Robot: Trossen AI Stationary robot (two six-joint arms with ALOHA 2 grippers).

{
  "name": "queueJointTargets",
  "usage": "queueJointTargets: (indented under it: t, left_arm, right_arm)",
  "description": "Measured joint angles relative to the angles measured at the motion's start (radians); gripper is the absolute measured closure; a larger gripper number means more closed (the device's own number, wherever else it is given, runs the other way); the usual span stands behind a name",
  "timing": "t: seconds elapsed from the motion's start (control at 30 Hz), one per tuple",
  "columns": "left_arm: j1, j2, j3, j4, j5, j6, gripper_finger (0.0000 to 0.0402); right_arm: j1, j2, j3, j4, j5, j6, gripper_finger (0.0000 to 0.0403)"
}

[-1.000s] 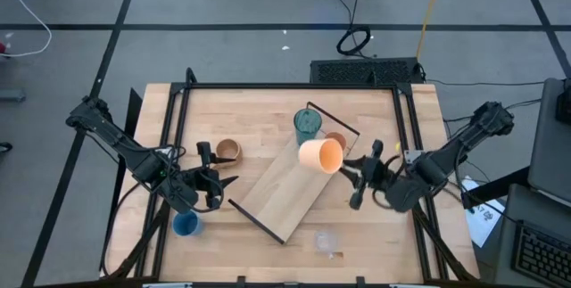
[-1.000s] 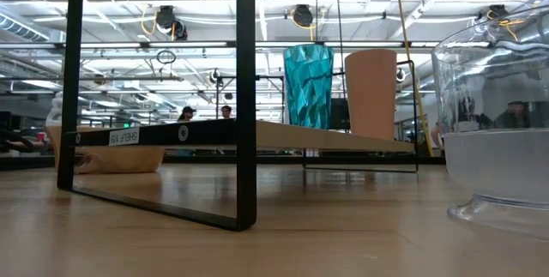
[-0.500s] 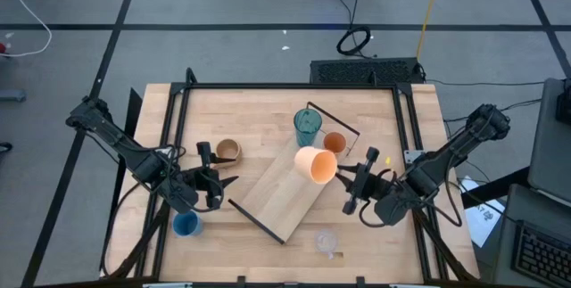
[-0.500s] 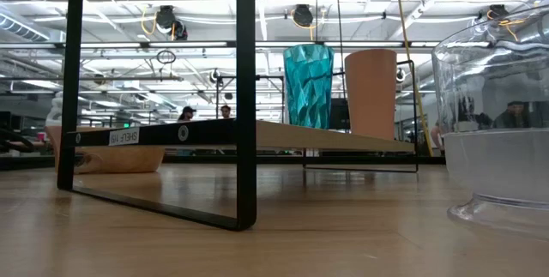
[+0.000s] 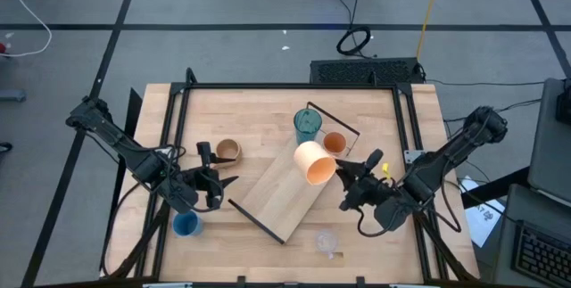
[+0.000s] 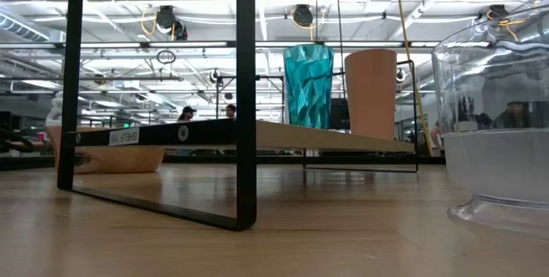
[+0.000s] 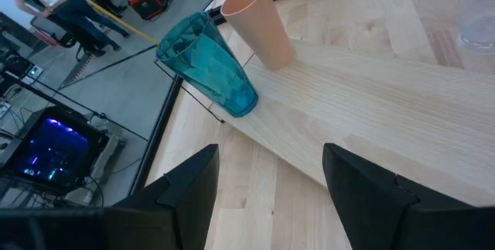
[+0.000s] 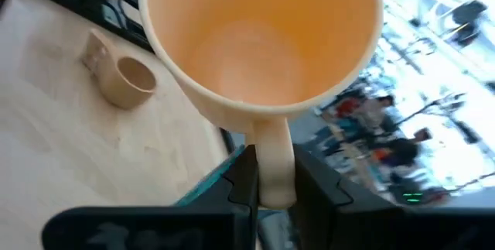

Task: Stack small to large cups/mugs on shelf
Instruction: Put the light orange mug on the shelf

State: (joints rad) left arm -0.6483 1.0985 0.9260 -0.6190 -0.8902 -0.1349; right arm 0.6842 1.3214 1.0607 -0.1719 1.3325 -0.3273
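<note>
The right gripper (image 5: pixel 346 184) pinches the handle of a big pale orange mug (image 5: pixel 314 162) above the long wooden shelf (image 5: pixel 284 192), ready to set it beside the tall teal tumbler (image 5: pixel 307 125) at the shelf's far end. The left gripper (image 5: pixel 217 185) waits partly open and empty near the table's left edge.

Overhead looks straight down, low camera sits level at tabletop; both apparently share the shelf (image 5: pixel 284 187).

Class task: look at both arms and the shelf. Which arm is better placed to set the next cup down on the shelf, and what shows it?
The right. Its tool is shut on the orange cup above the shelf. The left tool, open and empty, waits beside the shelf.
</note>
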Motion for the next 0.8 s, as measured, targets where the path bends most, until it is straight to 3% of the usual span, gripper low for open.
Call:
queueJointTargets:
  t: [0.43, 0.8]
  left_arm:
    - [0.0, 0.0, 0.0, 0.005, -0.001, 0.001, 0.0167]
    - [0.0, 0.0, 0.0, 0.038, 0.0, 0.026, 0.0167]
  right_arm:
    - [0.033, 0.085, 0.0, 0.194, 0.137, -0.263, 0.036]
    - [0.038, 0.085, 0.0, 0.223, 0.137, -0.268, 0.036]
